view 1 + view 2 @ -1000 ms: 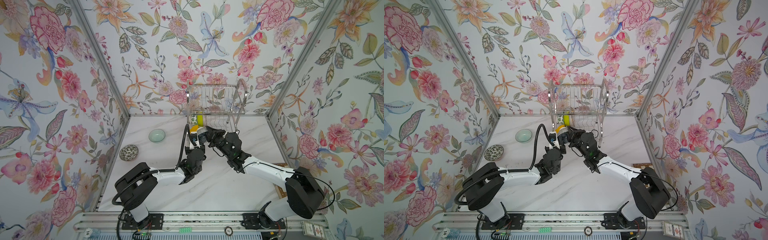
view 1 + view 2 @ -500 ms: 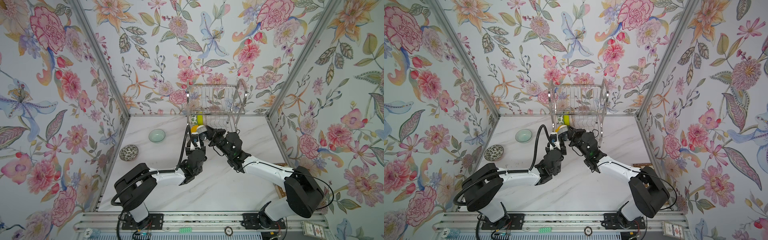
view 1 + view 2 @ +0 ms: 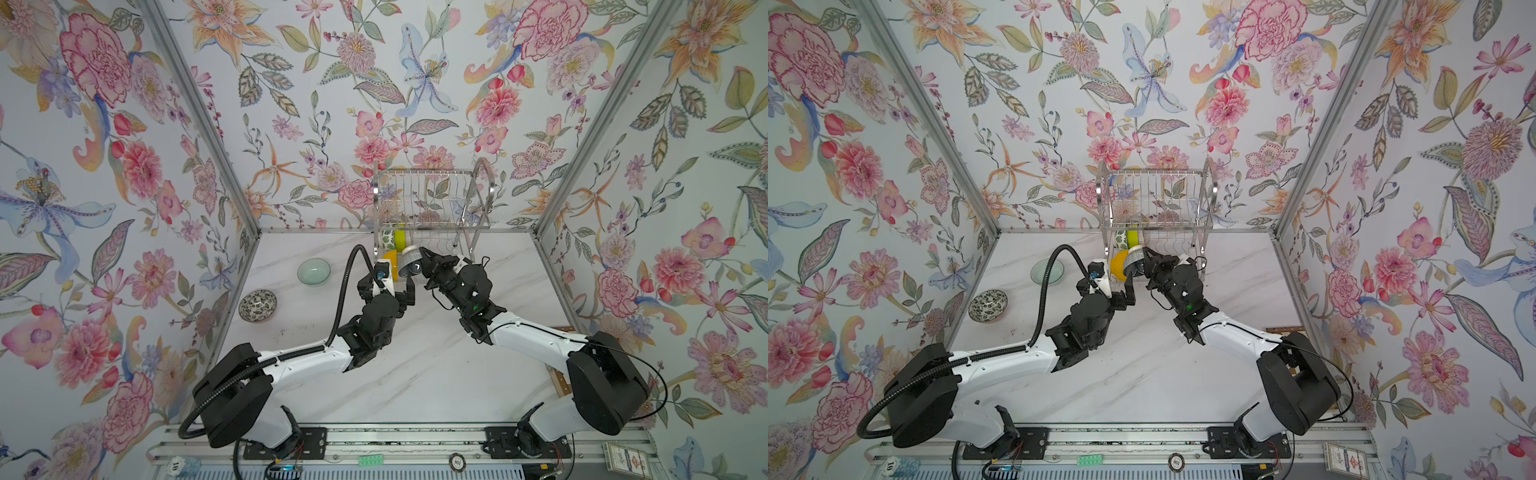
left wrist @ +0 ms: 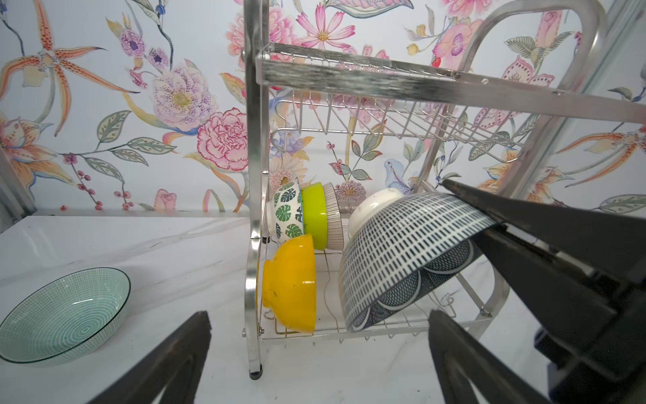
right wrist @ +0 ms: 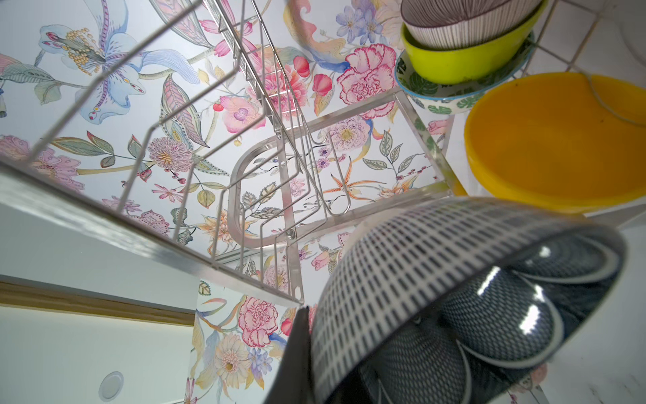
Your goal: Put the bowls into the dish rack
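Though amid floral walls (image 3: pixel 124 166), marble tabletop (image 3: pixel 415 374).

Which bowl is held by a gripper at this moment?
The dark navy bowl with the dashed outside: the right gripper pinches its rim. The others rest in the dish rack or on the table.

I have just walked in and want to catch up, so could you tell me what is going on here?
The right gripper is shut on the rim of the dark navy bowl, holding it tilted at the dish rack's lower tier. The left gripper stands open in front, holding nothing. The orange-yellow bowl, green-leaf bowl, lime green bowl and striped bowl are already racked. The celadon bowl and speckled bowl sit on the table.
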`<state>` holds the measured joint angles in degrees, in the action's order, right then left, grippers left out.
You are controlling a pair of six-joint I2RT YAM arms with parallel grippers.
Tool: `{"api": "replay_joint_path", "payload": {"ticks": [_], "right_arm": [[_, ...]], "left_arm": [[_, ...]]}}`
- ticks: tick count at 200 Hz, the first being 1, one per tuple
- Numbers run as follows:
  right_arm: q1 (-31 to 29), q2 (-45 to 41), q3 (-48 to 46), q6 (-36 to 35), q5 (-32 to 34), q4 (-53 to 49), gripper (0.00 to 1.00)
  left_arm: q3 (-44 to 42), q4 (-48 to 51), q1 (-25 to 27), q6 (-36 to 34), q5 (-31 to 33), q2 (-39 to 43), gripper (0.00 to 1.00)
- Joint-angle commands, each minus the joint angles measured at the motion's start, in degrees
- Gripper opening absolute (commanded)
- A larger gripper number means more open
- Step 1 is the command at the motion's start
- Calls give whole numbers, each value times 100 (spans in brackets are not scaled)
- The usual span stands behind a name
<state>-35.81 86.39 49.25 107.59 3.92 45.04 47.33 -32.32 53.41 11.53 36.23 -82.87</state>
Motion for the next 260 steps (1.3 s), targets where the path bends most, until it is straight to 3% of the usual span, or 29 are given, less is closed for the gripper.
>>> {"api": "replay_joint_path", "payload": {"ticks": [1, 49, 76, 120, 173, 217, 260], "right_arm": [[114, -70, -55, -744, -243, 670, 0], [400, 70, -171, -2176, -869, 1111, 0], [632, 265, -181, -2384, -1263, 1215, 0], [727, 432, -82, -3020, -1512, 982, 0], [878, 805, 220, -3410, -2004, 914, 0], [926, 1197, 490, -3989, -2510, 937, 0], [1100, 1720, 602, -4005, -3033, 1555, 0]], "left_arm": [[-123, 668, -68, -404, -573, 221, 99], [-110, 1424, -95, -1105, -197, 333, 99], [-110, 1499, -98, -1514, 81, 293, 99], [-578, 502, -102, -2278, 73, 403, 99], [-166, 1112, -184, -1798, 1110, 165, 99], [-158, 1189, -190, -2002, 594, 177, 99], [75, 1577, -190, -2107, 237, -30, 99]]}}
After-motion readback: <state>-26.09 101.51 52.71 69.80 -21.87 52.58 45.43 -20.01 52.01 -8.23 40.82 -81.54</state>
